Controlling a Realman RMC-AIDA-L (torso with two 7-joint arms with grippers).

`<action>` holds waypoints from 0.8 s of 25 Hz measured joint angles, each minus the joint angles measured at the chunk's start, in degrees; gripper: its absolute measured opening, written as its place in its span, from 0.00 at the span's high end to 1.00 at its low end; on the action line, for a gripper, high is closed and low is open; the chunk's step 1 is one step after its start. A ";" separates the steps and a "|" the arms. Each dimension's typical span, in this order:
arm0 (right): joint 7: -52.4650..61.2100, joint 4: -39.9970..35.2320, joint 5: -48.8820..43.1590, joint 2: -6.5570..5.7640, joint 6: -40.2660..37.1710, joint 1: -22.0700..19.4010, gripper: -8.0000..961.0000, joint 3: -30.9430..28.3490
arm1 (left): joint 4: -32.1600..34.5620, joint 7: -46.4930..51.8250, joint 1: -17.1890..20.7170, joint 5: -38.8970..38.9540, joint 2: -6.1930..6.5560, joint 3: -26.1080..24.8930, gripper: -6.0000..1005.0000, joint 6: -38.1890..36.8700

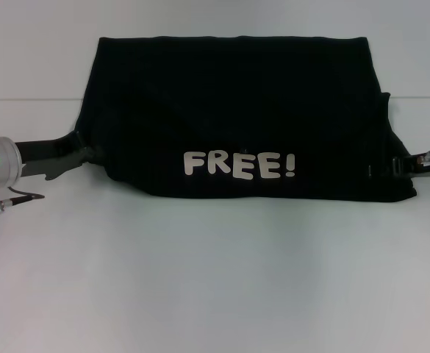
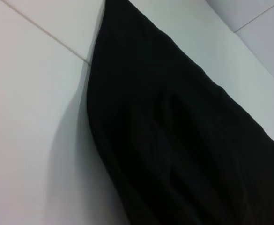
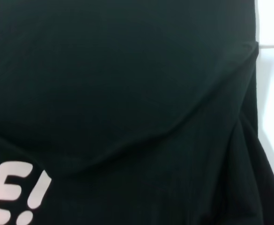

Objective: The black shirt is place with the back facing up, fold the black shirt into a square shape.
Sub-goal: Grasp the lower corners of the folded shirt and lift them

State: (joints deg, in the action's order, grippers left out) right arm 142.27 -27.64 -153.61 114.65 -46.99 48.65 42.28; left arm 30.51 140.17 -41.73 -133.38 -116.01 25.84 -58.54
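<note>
The white table (image 1: pixel 215 279) is lying bare at six o'clock in the head view. Beyond it, the large black soft-fabric shirt (image 1: pixel 237 110) is resting folded into a broad band at the centre, its cream "FREE!" lettering (image 1: pixel 239 165) showing along the near edge. At nine o'clock the left gripper (image 1: pixel 82 152) is meeting the shirt's left edge; at three o'clock the right gripper (image 1: pixel 404 163) is reaching its right near corner. The left fingers are shut on the cloth; cloth is hiding the right ones, so their grip cannot be told. A seam in the table is running behind at twelve o'clock.
</note>
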 joint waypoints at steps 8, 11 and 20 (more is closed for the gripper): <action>1.33 -0.42 0.05 -0.39 -0.92 0.01 0.17 -0.01 | -0.01 0.00 -0.07 0.27 0.00 0.00 0.99 -0.14; 1.45 -0.38 -0.13 -0.45 -1.47 -0.07 0.26 0.00 | -0.01 0.01 -0.10 0.36 0.00 0.00 0.99 -0.18; 3.47 -0.65 -2.57 -0.48 -1.91 -0.27 0.64 -0.55 | -0.01 0.01 -0.21 0.46 0.00 0.00 0.99 -0.33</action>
State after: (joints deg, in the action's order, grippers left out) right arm 145.75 -28.29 -156.18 114.17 -48.90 48.39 41.73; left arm 30.50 140.18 -41.93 -132.92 -116.01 25.84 -58.87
